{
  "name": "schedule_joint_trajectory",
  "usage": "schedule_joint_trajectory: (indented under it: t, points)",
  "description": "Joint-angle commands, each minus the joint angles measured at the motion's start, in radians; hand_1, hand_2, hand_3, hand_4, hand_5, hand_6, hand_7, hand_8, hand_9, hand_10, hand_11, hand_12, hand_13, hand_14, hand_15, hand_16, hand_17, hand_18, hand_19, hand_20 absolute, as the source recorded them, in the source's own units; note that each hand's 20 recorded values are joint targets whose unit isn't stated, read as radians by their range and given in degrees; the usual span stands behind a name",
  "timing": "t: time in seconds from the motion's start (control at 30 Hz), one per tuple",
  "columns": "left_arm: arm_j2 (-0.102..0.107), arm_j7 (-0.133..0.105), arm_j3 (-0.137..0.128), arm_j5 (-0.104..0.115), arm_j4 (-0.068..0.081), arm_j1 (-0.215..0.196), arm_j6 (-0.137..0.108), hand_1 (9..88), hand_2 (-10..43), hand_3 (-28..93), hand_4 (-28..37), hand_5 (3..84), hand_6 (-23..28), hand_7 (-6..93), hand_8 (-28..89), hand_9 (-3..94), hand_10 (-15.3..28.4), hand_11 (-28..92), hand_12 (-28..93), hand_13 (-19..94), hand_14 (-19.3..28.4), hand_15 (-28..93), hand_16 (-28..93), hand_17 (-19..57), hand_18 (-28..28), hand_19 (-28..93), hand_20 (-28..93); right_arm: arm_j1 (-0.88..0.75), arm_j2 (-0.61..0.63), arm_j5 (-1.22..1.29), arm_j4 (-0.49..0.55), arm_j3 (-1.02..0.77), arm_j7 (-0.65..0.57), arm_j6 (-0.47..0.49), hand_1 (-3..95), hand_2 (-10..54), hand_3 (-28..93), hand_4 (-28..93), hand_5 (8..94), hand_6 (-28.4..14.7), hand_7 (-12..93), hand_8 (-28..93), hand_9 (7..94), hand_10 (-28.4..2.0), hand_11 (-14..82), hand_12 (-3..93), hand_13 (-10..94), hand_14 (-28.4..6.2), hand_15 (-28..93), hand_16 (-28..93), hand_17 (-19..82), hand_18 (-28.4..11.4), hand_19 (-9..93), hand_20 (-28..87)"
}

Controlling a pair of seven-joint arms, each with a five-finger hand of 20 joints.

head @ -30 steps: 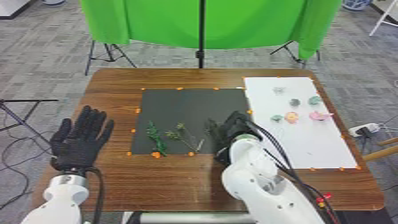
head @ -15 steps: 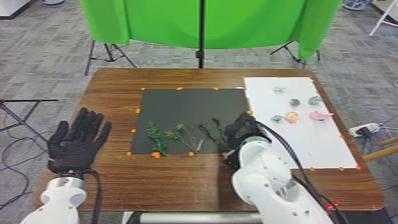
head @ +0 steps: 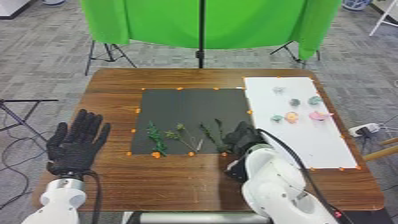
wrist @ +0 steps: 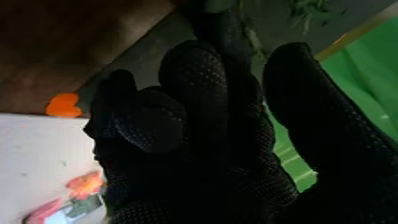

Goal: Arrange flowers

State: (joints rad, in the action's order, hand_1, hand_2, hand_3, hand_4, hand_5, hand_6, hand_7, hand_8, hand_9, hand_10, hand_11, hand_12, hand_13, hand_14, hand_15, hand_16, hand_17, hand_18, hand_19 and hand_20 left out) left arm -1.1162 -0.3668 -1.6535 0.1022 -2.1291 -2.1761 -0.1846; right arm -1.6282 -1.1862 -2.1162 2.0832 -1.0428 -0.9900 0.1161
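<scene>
- Four green sprigs [head: 187, 137] lie on the black mat [head: 182, 105] — side by side.
- Small flower heads [head: 291, 116], pink to pale green, sit on the white sheet [head: 306, 147].
- Right hand [head: 242, 137]: fingers loosely bent, thumb apart, gripping nothing — just beside the rightmost sprig.
- Left hand [head: 73, 145]: spread open, empty.

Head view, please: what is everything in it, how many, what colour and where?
Table: one, brown, centre
Mat: one, dark grey, on the table
Sheet: one, white, right of the mat
Sprigs: several, green, near part of the mat
Flower heads: six, pink, peach and greyish green or pale, on the sheet
Markers: many, orange, along mat and sheet edges
Cloth: one, green, beyond the table
Left hand: one, black, left side of the table
Right hand: one, black, mat's near right corner
</scene>
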Motion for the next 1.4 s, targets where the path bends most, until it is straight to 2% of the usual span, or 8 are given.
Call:
schedule_joint_trajectory:
  t: [0.03, 0.3, 0.4, 0.5, 0.77, 0.97, 1.23, 1.4]
  points:
    - [-0.013, -0.009, 0.001, 0.003, 0.001, -0.024, -0.004, 28.7, 17.6, 80, -28.3, 53.8, 10.7, 16.0, -10, 45.9, 16.8, 27, 13, 34, 16.6, 44, -9, -7.4, 14.1, 40, 14, -0.023, 0.058, -0.105, -0.003, -0.167, 0.228, -0.05, 38.3, -5.4, 80, -22, 77.6, -6.5, 15, -1, 78.0, -17.3, 55.3, 31.2, 73, -16.3, 75, 32, 35, -28.4, 89, 36]
    - [-0.014, -0.009, 0.006, 0.004, 0.005, -0.021, 0.008, 28.7, 17.7, 80, -28.3, 53.6, 10.6, 15.9, -10, 45.9, 16.8, 27, 13, 34, 16.7, 44, -9, -7.4, 14.1, 40, 14, -0.019, 0.09, -0.24, -0.071, -0.325, 0.466, 0.132, 42.9, -9.5, 86, -28, 59.4, -4.3, 24, -15, 53.8, -17.0, 25.1, 18.6, 56, -15.5, 79, 28, 29, -23.9, 90, 41]
    - [-0.014, -0.01, 0.009, -0.017, 0.007, -0.016, 0.006, 28.6, 17.7, 80, -28.3, 53.5, 10.5, 15.9, -10, 45.9, 16.8, 27, 13, 34, 16.7, 44, -9, -7.4, 14.1, 40, 14, -0.015, 0.109, -0.332, -0.105, -0.336, 0.531, 0.214, 42.3, -9.5, 85, -28, 51.8, -4.6, 20, -14, 46.4, -16.3, 14.5, 16.7, 52, -15.5, 73, 22, 28, -24.1, 88, 42]
    - [-0.013, -0.006, 0.011, -0.025, 0.009, -0.012, 0.005, 28.6, 17.7, 80, -28.3, 53.5, 10.5, 16.0, -10, 45.8, 16.9, 27, 13, 34, 16.7, 44, -9, -7.4, 14.0, 40, 14, -0.02, 0.132, -0.41, -0.158, -0.318, 0.587, 0.165, 42.0, -9.5, 86, -28, 47.7, -4.5, 17, -13, 43.0, -15.0, 10.3, 16.4, 51, -14.8, 71, 19, 27, -24.3, 88, 43]
    - [-0.011, -0.019, 0.034, -0.042, 0.013, -0.001, -0.014, 28.7, 17.8, 80, -28.3, 53.5, 10.6, 16.1, -10, 45.9, 16.8, 27, 13, 34, 16.7, 44, -9, -7.4, 14.0, 40, 14, -0.001, 0.126, -0.479, -0.278, -0.282, 0.631, 0.063, 47.3, -9.5, 84, -28, 50.2, -2.4, 19, -14, 50.2, -12.4, 13.3, 16.7, 56, -12.1, 72, 19, 29, -23.1, 87, 42]
    - [-0.015, -0.019, 0.034, -0.035, 0.013, 0.003, -0.009, 28.8, 17.9, 80, -28.3, 53.8, 10.6, 16.2, -10, 45.9, 16.7, 27, 13, 34, 16.7, 44, -8, -7.4, 14.1, 40, 14, 0.013, 0.116, -0.498, -0.313, -0.263, 0.607, 0.064, 53.3, -9.5, 77, -28, 57.6, -0.3, 21, -15, 59.8, -11.9, 16.3, 16.9, 60, -10.3, 68, 31, 31, -22.9, 87, 42]
    - [-0.017, -0.023, 0.032, -0.027, 0.011, -0.001, -0.013, 28.8, 17.9, 80, -28.3, 53.9, 10.6, 16.4, -10, 46.1, 16.7, 28, 13, 34, 16.7, 44, -9, -7.3, 14.0, 40, 14, 0.003, 0.111, -0.474, -0.34, -0.258, 0.566, -0.009, 56.3, -9.5, 73, -28, 58.2, -0.4, 27, -17, 59.6, -12.8, 22.5, 18.8, 60, -9.4, 67, 34, 33, -21.7, 87, 40]
    - [-0.019, -0.026, 0.032, -0.025, 0.009, -0.003, -0.009, 28.8, 18.0, 80, -28.3, 53.9, 10.6, 16.4, -10, 46.1, 16.8, 28, 13, 34, 16.7, 44, -9, -7.3, 14.0, 40, 14, 0.004, 0.108, -0.464, -0.354, -0.252, 0.58, -0.08, 67.2, -9.5, 60, -28, 65.9, -1.7, 43, -4, 76.4, -10.6, 16.2, 39.3, 74, -4.1, 40, 41, 39, -18.5, 82, 36]
